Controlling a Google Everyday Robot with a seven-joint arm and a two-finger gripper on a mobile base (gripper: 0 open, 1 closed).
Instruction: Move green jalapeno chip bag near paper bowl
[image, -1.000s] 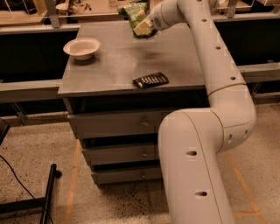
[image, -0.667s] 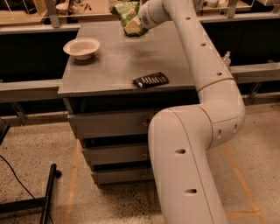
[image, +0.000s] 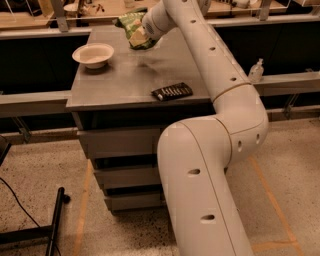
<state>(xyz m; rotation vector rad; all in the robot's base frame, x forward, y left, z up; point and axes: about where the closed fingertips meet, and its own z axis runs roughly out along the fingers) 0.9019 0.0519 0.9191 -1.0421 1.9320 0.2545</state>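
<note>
The green jalapeno chip bag (image: 130, 26) is crumpled green foil with a light printed picture. It hangs over the far middle of the grey table (image: 125, 75). My gripper (image: 140, 34) is at the end of the white arm, shut on the bag's right side. The arm partly hides the gripper. The paper bowl (image: 93, 54) is cream with a wide rim and sits at the table's far left. It is to the left of the bag and a little nearer the camera, with a gap between them.
A flat black packet (image: 172, 92) lies near the table's front edge. My arm reaches across the table's right side. A clear bottle (image: 256, 71) stands on a rail to the right. A black stand (image: 55, 220) is on the floor at lower left.
My gripper has carried the chip bag leftward along the far side of the table, closer to the paper bowl. The bowl and the black packet have not moved.
</note>
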